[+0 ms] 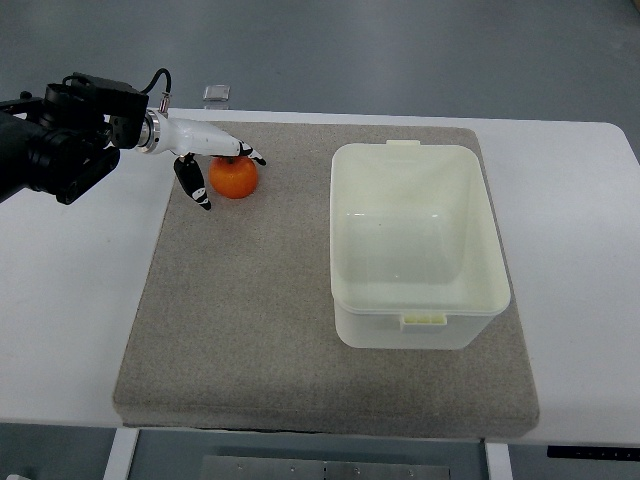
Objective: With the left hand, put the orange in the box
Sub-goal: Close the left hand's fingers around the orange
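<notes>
An orange sits on the grey mat near its far left corner. My left hand, white with black fingertips, reaches in from the left and straddles the fruit. Its upper fingers lie along the orange's far side, while the thumb hangs just left of it with a small gap. The hand is open around the orange, which still rests on the mat. To the right stands the pale plastic box, open-topped and empty. The right arm does not show.
The mat lies on a white table. A small metal piece sits at the table's far edge behind the hand. Bare mat stretches between the orange and the box.
</notes>
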